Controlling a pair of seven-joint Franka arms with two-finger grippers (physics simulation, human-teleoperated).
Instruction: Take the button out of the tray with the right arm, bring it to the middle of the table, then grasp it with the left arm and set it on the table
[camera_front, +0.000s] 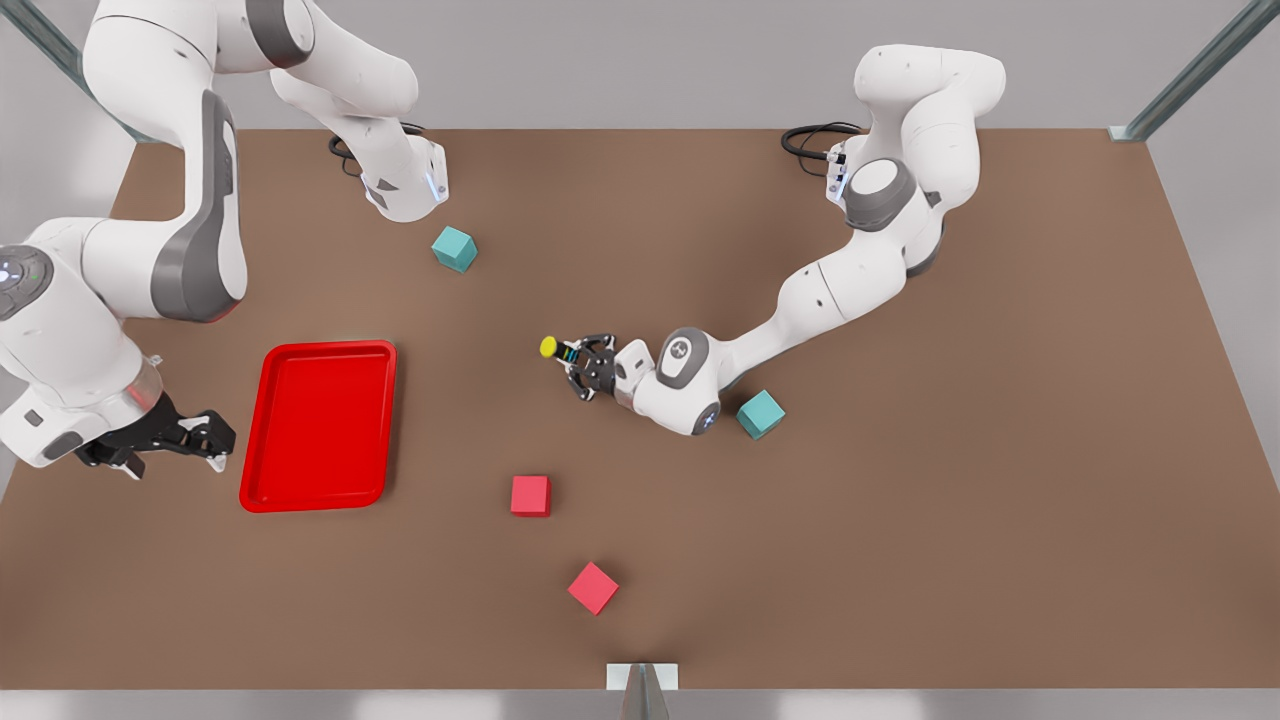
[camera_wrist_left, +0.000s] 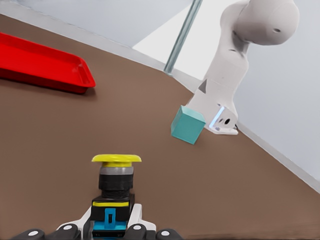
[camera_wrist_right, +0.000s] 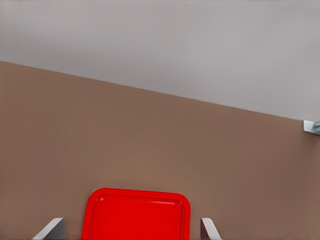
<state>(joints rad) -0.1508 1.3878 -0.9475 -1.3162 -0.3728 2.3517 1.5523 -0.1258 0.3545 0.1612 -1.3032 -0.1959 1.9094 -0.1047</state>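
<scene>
Holding the button (camera_front: 560, 349) now w/ my left gripper (camera_front: 583, 366), near the middle of the table (camera_front: 900, 520). Its fingers (camera_wrist_left: 75, 231) are clenched on the dark body, down by the blue marks. So I think the hand-over part is done and I'm on the last step: putting it down.

My right gripper (camera_front: 200, 437) waits at the front view's left edge, just left of the red tray (camera_front: 318, 427). Its fingers are spread apart and hold nothing. The tray has nothing in it.

The button's long way runs from dark body to yellow cap. In the front view the cap points to the left, away from the gripper, toward the tray side. I can't tell if the body touches the table yet.

Next move, I guess: go down slow till it rests on the brown top, let go, then pull back the way the arm came. One teal cube (camera_front: 761, 414) sits close by the left arm's wrist, so I'd watch that. The other teal cube (camera_front: 455, 248) is far off, and the two red cubes (camera_front: 530, 495) are nearer to me, out of the way.
</scene>
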